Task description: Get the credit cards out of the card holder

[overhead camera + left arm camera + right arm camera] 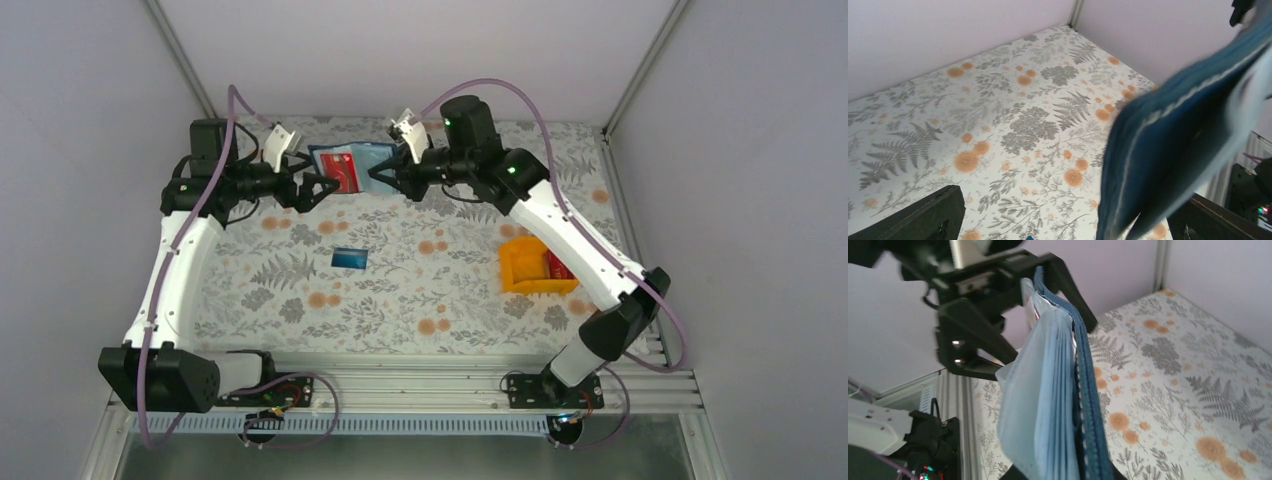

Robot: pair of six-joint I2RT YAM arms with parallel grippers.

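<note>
Matt stitched navy card holder [1090,400], smooth orange plastic bin [516,264], matt floral-printed tablecloth [400,290]

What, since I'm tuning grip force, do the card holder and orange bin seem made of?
The card holder: soft fabric or faux leather by its look, matte navy, pale edge stitching; inner pockets resemble thin translucent film. The orange bin: probably rigid moulded plastic, evenly coloured.

Far centre: card holder [350,165] up in the air between left arm [175,270] and right arm [570,235], barring passage.
Mid desk [420,290]: open; one blue card [349,258] lying flat.
Right side: orange bin [535,267] just beside right arm.
</note>
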